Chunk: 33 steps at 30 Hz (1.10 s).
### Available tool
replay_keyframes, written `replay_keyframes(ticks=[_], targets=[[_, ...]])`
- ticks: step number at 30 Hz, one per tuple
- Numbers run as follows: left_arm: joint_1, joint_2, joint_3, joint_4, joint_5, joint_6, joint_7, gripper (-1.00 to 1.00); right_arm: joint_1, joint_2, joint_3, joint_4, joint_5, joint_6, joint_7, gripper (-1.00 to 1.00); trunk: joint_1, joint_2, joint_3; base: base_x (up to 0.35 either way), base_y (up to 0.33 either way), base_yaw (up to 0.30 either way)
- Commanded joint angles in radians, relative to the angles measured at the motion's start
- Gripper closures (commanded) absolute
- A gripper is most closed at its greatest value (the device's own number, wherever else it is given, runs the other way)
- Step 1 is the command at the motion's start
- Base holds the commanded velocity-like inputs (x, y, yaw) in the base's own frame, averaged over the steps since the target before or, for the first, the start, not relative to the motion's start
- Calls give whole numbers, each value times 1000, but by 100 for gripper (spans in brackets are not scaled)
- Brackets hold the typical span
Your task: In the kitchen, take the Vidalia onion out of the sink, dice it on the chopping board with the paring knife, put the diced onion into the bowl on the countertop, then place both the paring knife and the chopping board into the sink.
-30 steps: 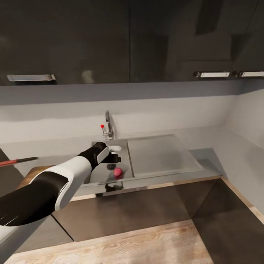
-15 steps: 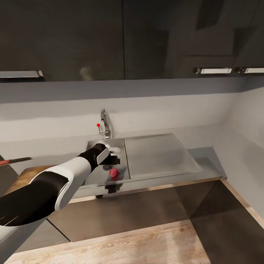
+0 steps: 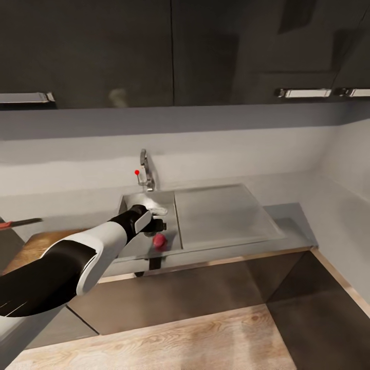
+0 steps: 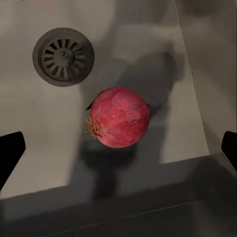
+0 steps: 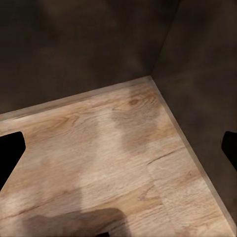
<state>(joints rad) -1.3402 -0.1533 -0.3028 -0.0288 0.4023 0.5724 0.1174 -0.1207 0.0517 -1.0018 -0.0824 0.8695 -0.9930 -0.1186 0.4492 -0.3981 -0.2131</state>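
Kitchen sink (image 3: 134,199) below dark wall cabinets, left gripper (image 3: 158,224) hanging over the basin.
Vidalia onion (image 4: 119,117) lies on the basin floor beside the drain (image 4: 63,56), between the spread fingertips, nothing held. Right gripper is spread too, empty, wooden floor (image 5: 113,163) under it. Paring knife (image 3: 20,222) on countertop (image 3: 67,210) at far left.

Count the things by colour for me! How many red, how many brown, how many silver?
Red: 3, the Vidalia onion, the faucet's red knob, the paring knife's handle
Brown: 1, the chopping board
Silver: 2, the sink, the faucet
Total: 6
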Motion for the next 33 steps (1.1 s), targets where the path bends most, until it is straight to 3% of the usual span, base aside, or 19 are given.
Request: replay_keyframes(ticks=[1, 33], targets=[[-1, 0, -4, -1, 11, 5, 7, -100, 0, 0, -1, -1, 11, -1, -10, -100, 1, -2, -3, 170, -7, 0], [1, 3, -6, 31, 9, 3, 8, -100, 0, 0, -1, -1, 11, -1, -10, -100, 1, -2, -29, 43, -17, 0]])
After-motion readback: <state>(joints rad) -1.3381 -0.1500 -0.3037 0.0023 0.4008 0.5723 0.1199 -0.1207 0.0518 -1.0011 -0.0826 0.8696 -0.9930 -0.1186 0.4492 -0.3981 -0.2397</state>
